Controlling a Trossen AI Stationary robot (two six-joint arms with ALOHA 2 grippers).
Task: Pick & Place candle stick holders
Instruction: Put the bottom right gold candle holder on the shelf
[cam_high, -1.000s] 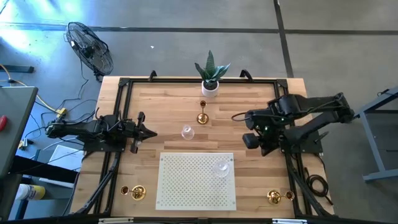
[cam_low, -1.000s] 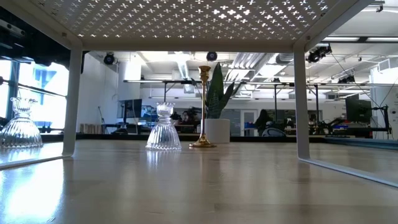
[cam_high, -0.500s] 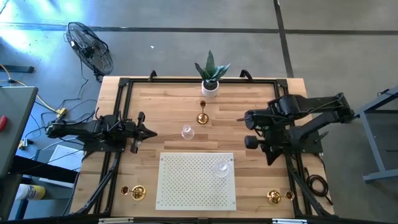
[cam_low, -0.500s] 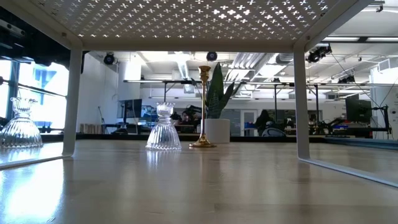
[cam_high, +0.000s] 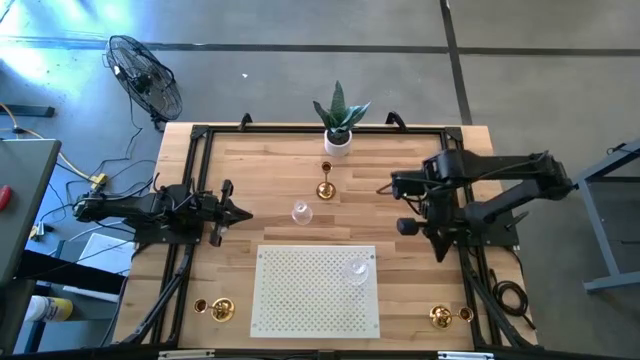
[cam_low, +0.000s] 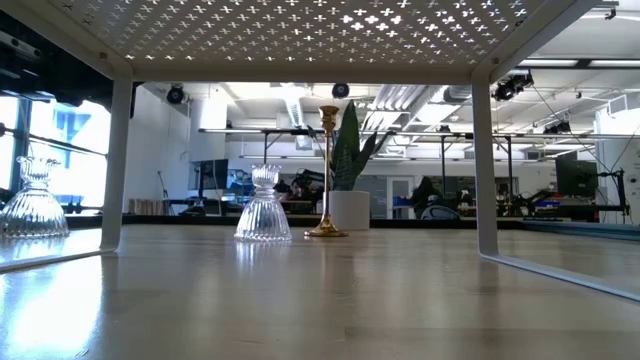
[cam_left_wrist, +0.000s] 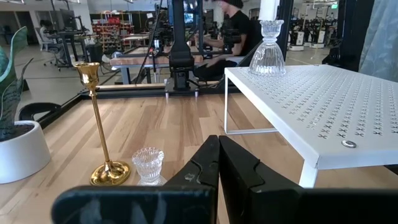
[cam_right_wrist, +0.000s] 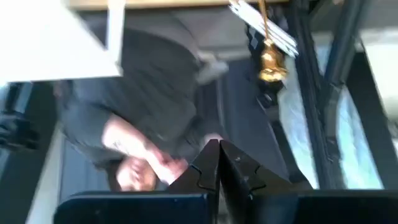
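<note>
From above, table: you see a wooden table (cam_high: 410, 290) with a white perforated mat (cam_high: 316, 290) near its front edge and a potted plant (cam_high: 339, 118) at the back.
From above, holders: a tall gold holder (cam_high: 326, 182) stands upright just in front of the plant; a clear glass holder (cam_high: 300, 212) sits beside it; another glass holder (cam_high: 357, 268) stands on the mat; a gold holder at the front left (cam_high: 215, 308) and one at the front right (cam_high: 446, 316) stand upright, long axes vertical.
From above, left gripper (cam_high: 244, 213): clenched on nothing, resting at the left side, pointing toward the centre.
From above, right gripper (cam_high: 385, 188): clenched, empty, raised over the right side, well apart from every holder.
Low view: the tall gold holder (cam_low: 328, 170) has its long axis vertical, with a ribbed glass holder (cam_low: 263, 206) just beside it and another glass one (cam_low: 32, 200) at the far left.
Left wrist view: its fingers (cam_left_wrist: 214, 163) are pressed together; the gold stem (cam_left_wrist: 96, 124) is upright, and a glass holder (cam_left_wrist: 268, 48) tops the mat.
Right wrist view: closed fingers (cam_right_wrist: 217, 163); a person (cam_right_wrist: 134, 134) shows beyond the table, and a gold holder (cam_right_wrist: 269, 53) is blurred.
</note>
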